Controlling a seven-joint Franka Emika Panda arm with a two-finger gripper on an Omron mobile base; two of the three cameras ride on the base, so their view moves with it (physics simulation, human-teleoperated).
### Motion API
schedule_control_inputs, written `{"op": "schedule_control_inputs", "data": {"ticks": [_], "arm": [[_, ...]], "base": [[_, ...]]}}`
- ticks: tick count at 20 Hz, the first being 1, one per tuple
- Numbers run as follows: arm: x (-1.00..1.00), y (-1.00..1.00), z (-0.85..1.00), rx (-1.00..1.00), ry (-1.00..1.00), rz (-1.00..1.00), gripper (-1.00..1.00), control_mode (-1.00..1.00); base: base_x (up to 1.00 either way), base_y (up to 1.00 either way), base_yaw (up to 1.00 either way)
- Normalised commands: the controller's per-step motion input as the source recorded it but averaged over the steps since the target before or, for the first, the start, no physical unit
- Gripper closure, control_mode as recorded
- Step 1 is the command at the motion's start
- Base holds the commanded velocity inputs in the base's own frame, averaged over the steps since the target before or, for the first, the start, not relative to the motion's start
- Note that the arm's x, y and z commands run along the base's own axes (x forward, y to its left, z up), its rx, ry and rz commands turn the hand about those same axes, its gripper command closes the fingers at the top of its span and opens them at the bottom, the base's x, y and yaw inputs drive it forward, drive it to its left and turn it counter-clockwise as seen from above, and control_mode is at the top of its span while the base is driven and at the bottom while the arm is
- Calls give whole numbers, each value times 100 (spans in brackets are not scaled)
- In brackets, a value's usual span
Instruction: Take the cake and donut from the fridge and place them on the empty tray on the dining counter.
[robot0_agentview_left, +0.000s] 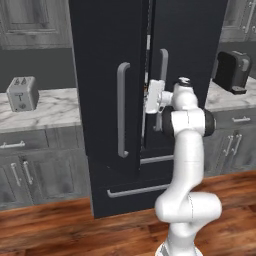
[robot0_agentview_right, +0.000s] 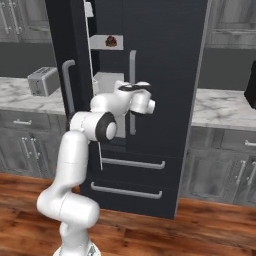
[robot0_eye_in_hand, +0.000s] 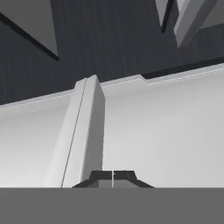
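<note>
A: Kitchen, wood floor, marble wall counters (robot0_agentview_left: 47, 107) either side, toaster (robot0_agentview_left: 22, 93) on the left one, coffee machine (robot0_agentview_left: 231, 71) on the right one. Fridge (robot0_agentview_left: 107, 50) in the middle, left door swung partly open.

B: Where's the gripper?

A: Gripper (robot0_eye_in_hand: 113, 177) is up at the gap between the doors, about handle height. Hand view has the two tips pressed together, nothing pinched between them. They face a pale grey inner surface with a raised vertical rib (robot0_eye_in_hand: 83, 135); I can't tell exactly which part of the fridge interior that is.

B: Task things?

A: Cake (robot0_agentview_right: 111, 41) sits on a light shelf inside, seen through the opening in the right base view, a small dark domed lump. It's clearly above the hand and a bit deeper in. My read: the next move turns on that, hand has to rise and reach inward, and the door likely needs to go wider first.

B: View differences?

A: Right base view looks into the opening, so it gives the shelf and cake. Left base view catches the door (robot0_agentview_left: 110, 85) face-on with its silver handle (robot0_agentview_left: 121, 110), and the interior is hidden behind it. Hand view adds the closed tips, close up.
</note>
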Motion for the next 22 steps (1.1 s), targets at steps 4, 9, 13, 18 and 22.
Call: {"op": "schedule_control_inputs", "data": {"ticks": [4, 9, 13, 18, 22], "arm": [[4, 26, -26, 10, 18, 13, 100, -100], [-9, 81, -62, -5, -1, 1, 100, -100], [31, 38, -24, -3, 0, -5, 100, -100], [-58, 57, 10, 2, 0, 6, 100, -100], [-100, 98, 4, 1, 0, 9, 100, -100]], "base": [[0, 0, 0], [0, 0, 0], [0, 0, 0], [0, 0, 0], [0, 0, 0]]}}
